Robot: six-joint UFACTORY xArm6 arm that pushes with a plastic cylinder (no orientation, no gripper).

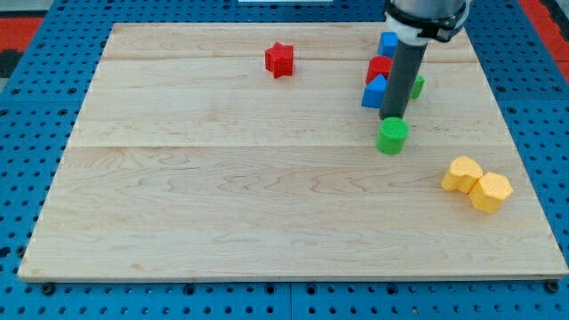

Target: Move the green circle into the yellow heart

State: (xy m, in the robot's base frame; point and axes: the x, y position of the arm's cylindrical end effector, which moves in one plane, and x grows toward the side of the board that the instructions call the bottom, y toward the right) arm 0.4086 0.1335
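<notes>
Currently the green circle lies right of centre in the upper half of the desk, well short of the desk's right edge. My tip sits just at its upper rim, on the side toward the desk's top edge, touching or nearly so; I cannot tell which. This end effector is a plain dark rod with no jaws, so it neither opens nor closes and has hold of nothing.

Arm pose: rod stands close to upright, entering from the view's top near the desk's top right corner, with the dark and white wrist housing cut off by the frame.

Yellow heart lies nearer the desk's right edge, below and right of the green circle and apart from it. A yellow hexagon-like block touches the heart on its lower right side.

Behind the rod, toward the top edge: a blue block, a red block, a blue triangle-like block, and a green block mostly hidden by the rod. Red star sits alone near the top edge, about midway along it.
</notes>
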